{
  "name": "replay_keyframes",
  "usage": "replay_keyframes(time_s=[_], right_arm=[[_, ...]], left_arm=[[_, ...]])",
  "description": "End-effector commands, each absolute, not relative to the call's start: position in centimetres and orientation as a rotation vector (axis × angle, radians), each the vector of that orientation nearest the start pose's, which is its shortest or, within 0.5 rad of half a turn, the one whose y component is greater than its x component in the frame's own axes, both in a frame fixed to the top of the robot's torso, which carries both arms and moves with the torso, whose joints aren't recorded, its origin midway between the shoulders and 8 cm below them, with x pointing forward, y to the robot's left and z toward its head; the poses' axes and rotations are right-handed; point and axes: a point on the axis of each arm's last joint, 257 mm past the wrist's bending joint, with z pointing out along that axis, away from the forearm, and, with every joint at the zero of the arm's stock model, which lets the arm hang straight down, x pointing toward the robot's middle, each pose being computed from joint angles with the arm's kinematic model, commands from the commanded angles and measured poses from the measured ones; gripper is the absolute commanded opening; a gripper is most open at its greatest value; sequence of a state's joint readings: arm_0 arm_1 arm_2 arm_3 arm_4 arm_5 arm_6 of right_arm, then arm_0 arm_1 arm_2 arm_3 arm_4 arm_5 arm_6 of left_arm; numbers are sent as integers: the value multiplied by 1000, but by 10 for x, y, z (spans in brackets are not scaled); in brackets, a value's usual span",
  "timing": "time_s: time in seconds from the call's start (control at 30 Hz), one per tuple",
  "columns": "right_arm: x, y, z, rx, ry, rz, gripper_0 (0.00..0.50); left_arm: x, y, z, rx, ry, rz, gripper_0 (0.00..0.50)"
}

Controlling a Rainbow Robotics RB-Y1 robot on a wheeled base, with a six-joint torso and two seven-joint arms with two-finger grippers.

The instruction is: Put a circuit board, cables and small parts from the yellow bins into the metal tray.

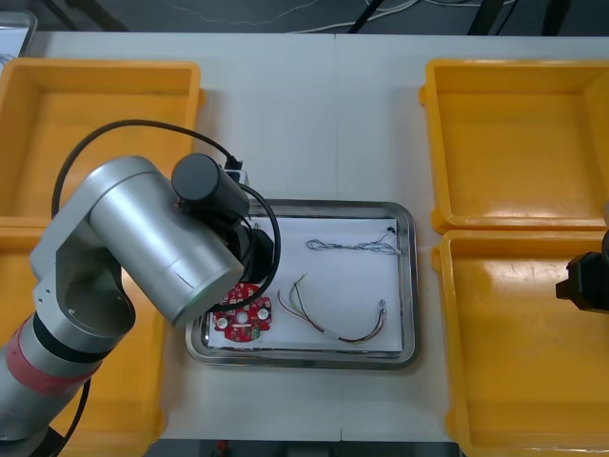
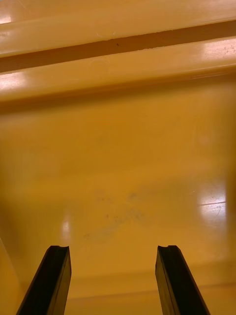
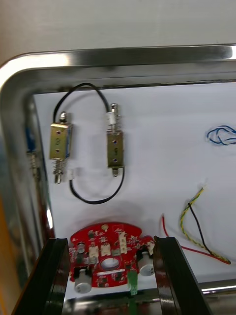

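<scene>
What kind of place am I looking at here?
Probably an electronics kitting bench in a lab or workshop: yellow bins flank a tray holding a board, cables and small parts. The left gripper hovers open at the board; the right gripper hangs open over a bin.

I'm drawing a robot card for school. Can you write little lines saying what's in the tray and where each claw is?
Tray: metal tray, white inside
In it: red circuit board, blue and white cable, red and yellow cable, two small metal parts on a black cable
Left claw: open, over the circuit board
Right claw: open, over the near right yellow bin
</scene>
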State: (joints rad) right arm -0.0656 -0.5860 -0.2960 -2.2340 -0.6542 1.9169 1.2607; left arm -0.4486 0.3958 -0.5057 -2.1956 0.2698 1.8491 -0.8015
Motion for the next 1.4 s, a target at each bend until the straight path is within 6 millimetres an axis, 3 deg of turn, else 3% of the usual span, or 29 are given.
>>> replay_keyframes(time_s=[0.03, 0.07, 0.2, 0.3, 0.33, 0.4, 0.63, 0.7, 0.87, 0.97, 1.13, 1.4], right_arm=[[350, -371, -216, 178, 2709, -21, 500], [350, -371, -216, 178, 2709, -21, 500], [350, -371, -216, 178, 2709, -21, 500], [350, -371, -216, 178, 2709, -21, 500], [350, -371, -216, 178, 2709, -21, 500], [350, -371, -216, 178, 2709, -21, 500], [350, -371, -216, 178, 2709, -21, 500], [350, -371, -216, 178, 2709, -21, 500], [350, -371, -216, 178, 2709, -21, 500], [350, -371, -216, 178, 2709, -21, 500], [350, -371, -216, 178, 2709, -21, 500], [350, -371, -216, 178, 2709, -21, 500]], left_arm=[[424, 117, -168, -41, 2513, -127, 500], [432, 124, -155, -31, 2495, -138, 500], [444, 142, -136, -11, 2463, -133, 500], [457, 178, -121, 8, 2451, -108, 500], [457, 178, -121, 8, 2451, -108, 500], [465, 207, -118, 28, 2466, -75, 500], [466, 275, -131, 48, 2522, 78, 500], [458, 297, -138, 46, 2548, 121, 500], [435, 329, -153, 20, 2622, 124, 500], [419, 345, -162, 4, 2662, 105, 500], [409, 365, -162, -39, 2658, 80, 500], [408, 372, -149, -114, 2608, 108, 500]])
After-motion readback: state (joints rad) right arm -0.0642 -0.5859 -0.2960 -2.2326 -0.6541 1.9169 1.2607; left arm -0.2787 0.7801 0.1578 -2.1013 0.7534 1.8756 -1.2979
